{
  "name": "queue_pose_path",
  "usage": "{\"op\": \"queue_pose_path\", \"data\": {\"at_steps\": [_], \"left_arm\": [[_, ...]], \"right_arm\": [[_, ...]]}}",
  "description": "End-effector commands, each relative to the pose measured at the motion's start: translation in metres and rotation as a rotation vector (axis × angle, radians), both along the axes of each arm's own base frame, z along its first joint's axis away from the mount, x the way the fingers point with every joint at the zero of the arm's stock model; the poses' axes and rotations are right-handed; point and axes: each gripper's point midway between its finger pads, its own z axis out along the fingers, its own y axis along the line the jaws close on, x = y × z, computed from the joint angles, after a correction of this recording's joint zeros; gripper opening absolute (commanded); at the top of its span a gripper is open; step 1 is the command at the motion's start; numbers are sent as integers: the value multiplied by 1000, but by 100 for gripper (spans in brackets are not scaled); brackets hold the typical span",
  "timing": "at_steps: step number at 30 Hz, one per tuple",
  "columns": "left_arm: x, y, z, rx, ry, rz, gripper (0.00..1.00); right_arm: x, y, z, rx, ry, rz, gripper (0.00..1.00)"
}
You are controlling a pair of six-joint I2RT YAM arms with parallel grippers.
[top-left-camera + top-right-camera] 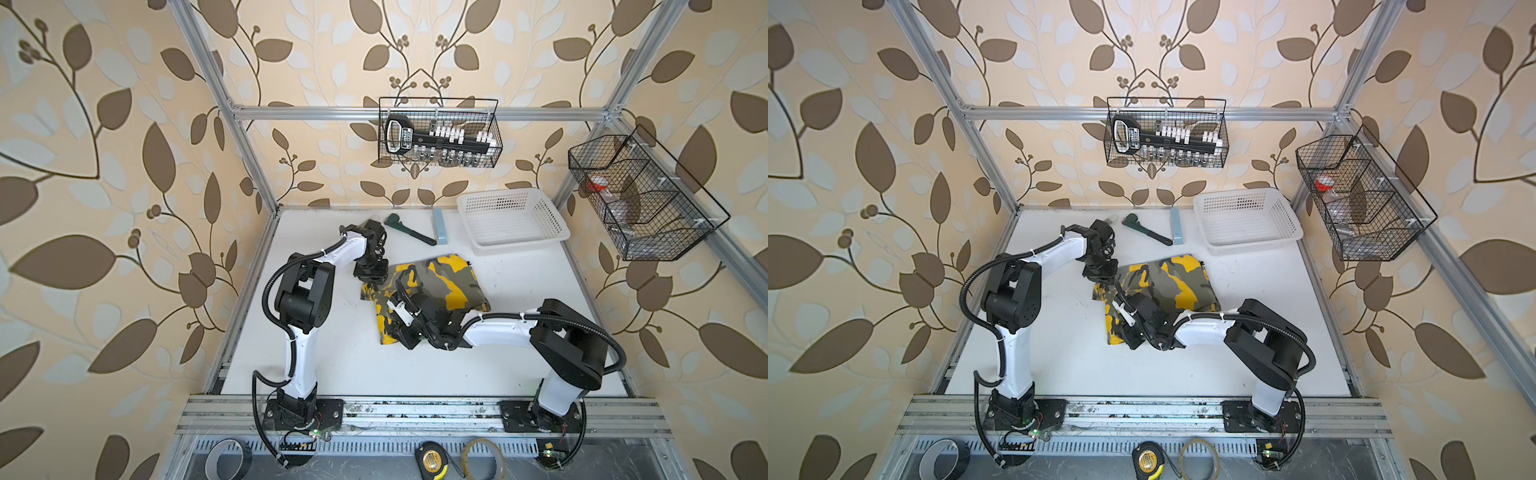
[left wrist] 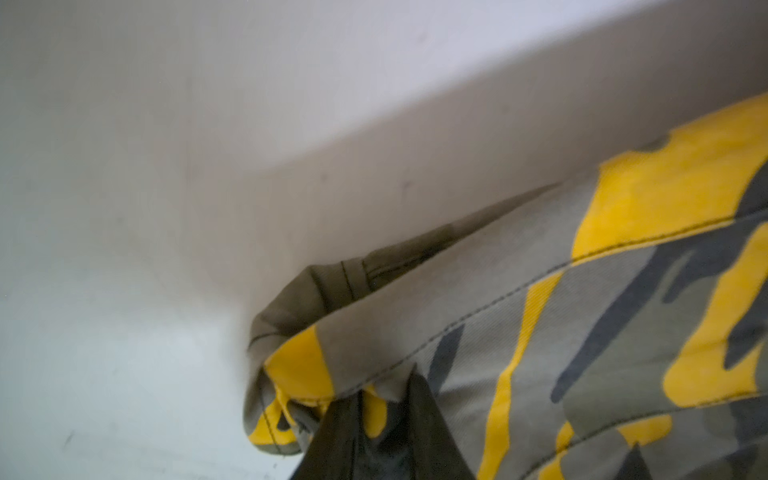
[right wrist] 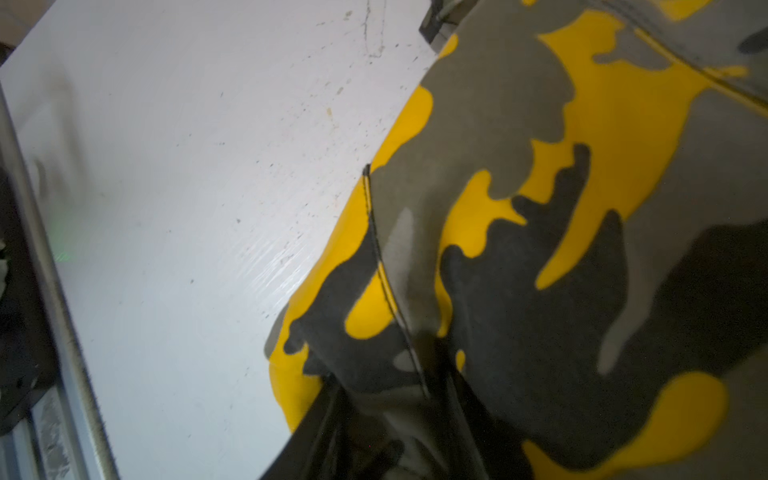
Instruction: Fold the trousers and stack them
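Note:
The camouflage trousers [image 1: 446, 282] [image 1: 1177, 286] lie folded into a thick packet in the middle of the white table, with a loose flap spread toward the front left. My left gripper [image 1: 371, 279] [image 1: 1100, 276] stands at the packet's back left corner. In the left wrist view it [image 2: 382, 395] is shut on a bunched hem of the trousers [image 2: 540, 332]. My right gripper [image 1: 403, 334] [image 1: 1130, 336] lies low over the front flap. In the right wrist view it [image 3: 386, 374] is opening around a fold of the trousers [image 3: 540, 208], with cloth filling the gap between its fingers.
A white plastic basket [image 1: 519, 246] stands at the back right. A pipe wrench [image 1: 409, 232] and a light blue block [image 1: 440, 226] lie behind the trousers. Two wire baskets [image 1: 440, 133] [image 1: 640, 199] hang on the frame. A tape measure [image 1: 432, 459] lies below the front rail.

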Motion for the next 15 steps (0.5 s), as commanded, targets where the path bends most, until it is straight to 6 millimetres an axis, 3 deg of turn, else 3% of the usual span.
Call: {"op": "queue_pose_path", "data": {"at_steps": [1,5,9,12,15], "left_arm": [[-55,49,-5,176,158,67,26],[-64,54,17,174,110,76,33],[-63,56,46,164,30,58,43],[-57,41,69,67,-50,22,48],[-50,16,87,-12,-134,-71,54]], "right_arm": [[-9,11,29,49,4,75,51],[-8,20,75,157,-14,102,59],[-6,6,116,251,-18,99,63],[2,-20,135,299,-13,36,64],[19,-60,144,340,-2,-89,64]]}}
